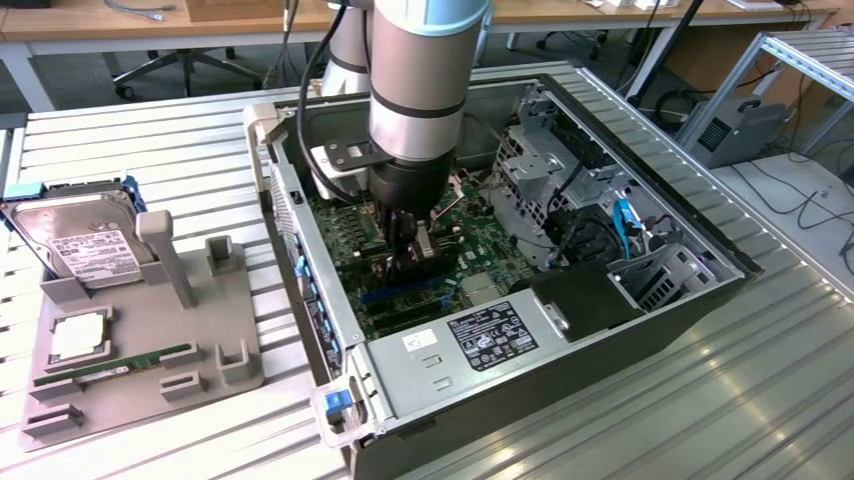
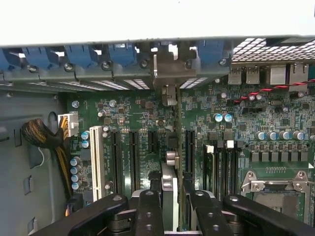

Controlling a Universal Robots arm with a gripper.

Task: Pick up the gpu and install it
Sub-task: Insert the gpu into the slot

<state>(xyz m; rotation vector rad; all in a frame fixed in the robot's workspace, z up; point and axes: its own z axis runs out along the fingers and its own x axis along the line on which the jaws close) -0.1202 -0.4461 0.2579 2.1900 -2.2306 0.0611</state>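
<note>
Wrist view: gpu (image 2: 169, 196) edge-on between jaws, above motherboard (image 2: 221, 132) slots.

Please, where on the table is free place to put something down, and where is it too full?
Free: the slatted table behind the grey holder tray, and the stretch on the exterior view's right of the computer case. Crowded: the tray, with hard drive and memory stick, and the case interior, where the end effector holds the graphics card.

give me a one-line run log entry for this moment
gripper: shut on gpu | position: inside pc case, above motherboard slots | gpu: edge-on, not seated
</note>
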